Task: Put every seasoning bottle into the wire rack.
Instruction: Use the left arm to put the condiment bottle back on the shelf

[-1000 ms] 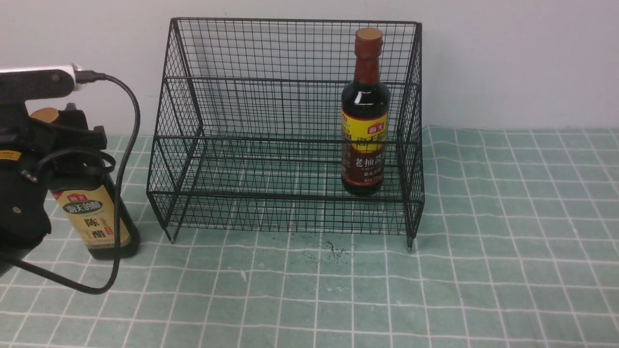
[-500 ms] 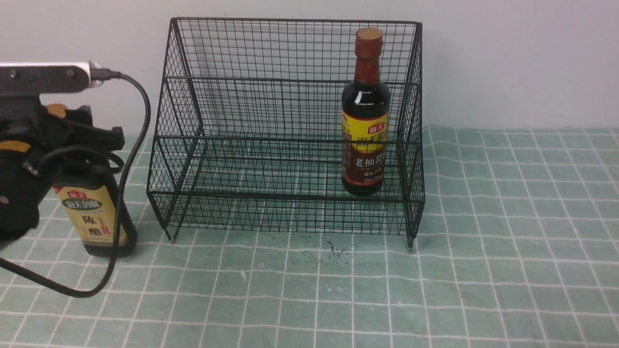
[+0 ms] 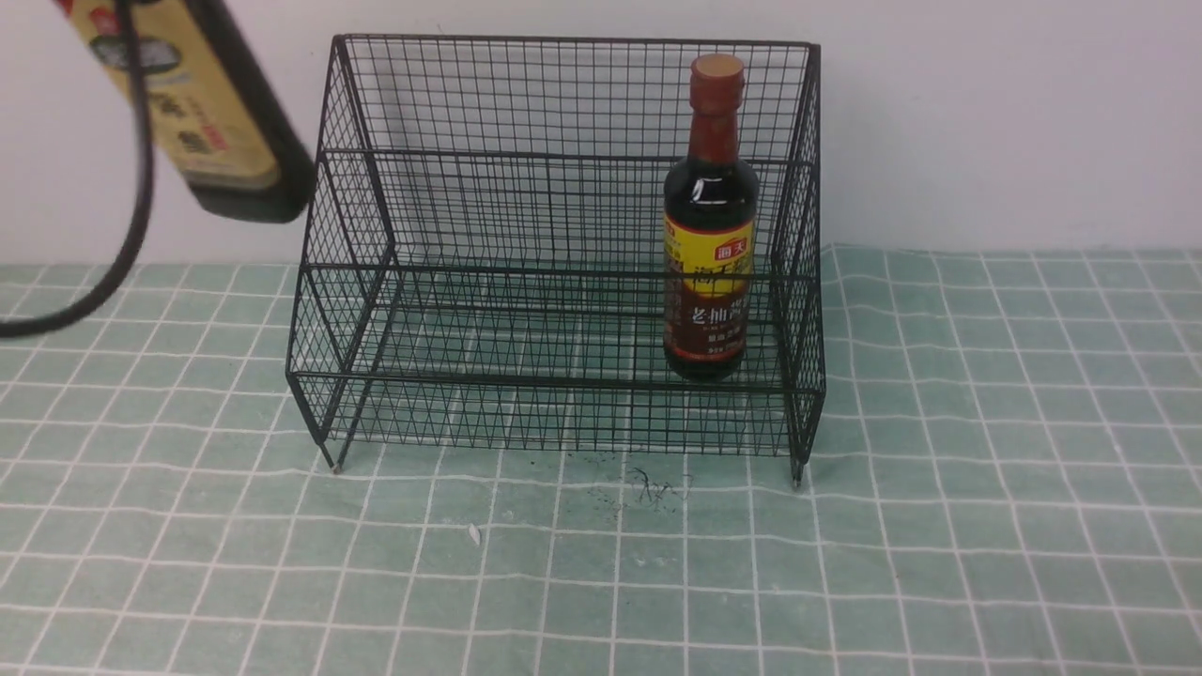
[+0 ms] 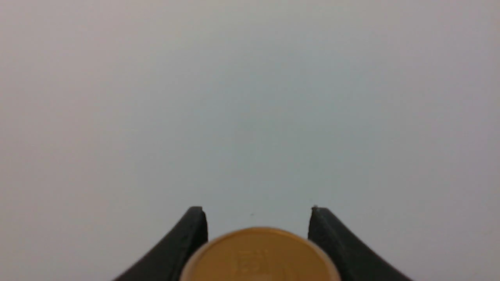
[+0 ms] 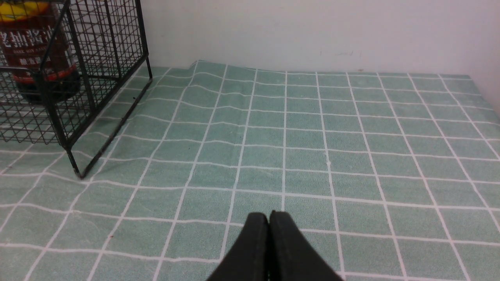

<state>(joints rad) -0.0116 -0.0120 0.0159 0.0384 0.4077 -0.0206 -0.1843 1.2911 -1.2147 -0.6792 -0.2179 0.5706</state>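
The squarish seasoning bottle point(image 3: 202, 103), dark with a tan-gold label, hangs tilted in the air at the top left of the front view, beside the upper left corner of the wire rack point(image 3: 573, 40). Its gold cap point(image 4: 259, 255) sits between the black fingers of my left gripper point(image 4: 258, 212), which is shut on this bottle. The round bottle point(image 3: 709, 244) with the reddish-brown neck stands upright on the rack's lower tier, at the right point(image 5: 35, 50). My right gripper point(image 5: 268, 214) is shut and empty, low over the cloth to the right of the rack point(image 5: 105, 47).
A green checked cloth point(image 3: 939, 469) covers the table, with wrinkles near the rack's right foot. A black cable point(image 3: 131, 216) hangs down at the left edge. A pale wall stands right behind the rack. Small dark specks point(image 3: 648, 488) lie in front of the rack.
The squarish bottle has risen from the cloth left of the rack to the top left and now tilts. The left arm has left the front view. The round bottle has not moved.
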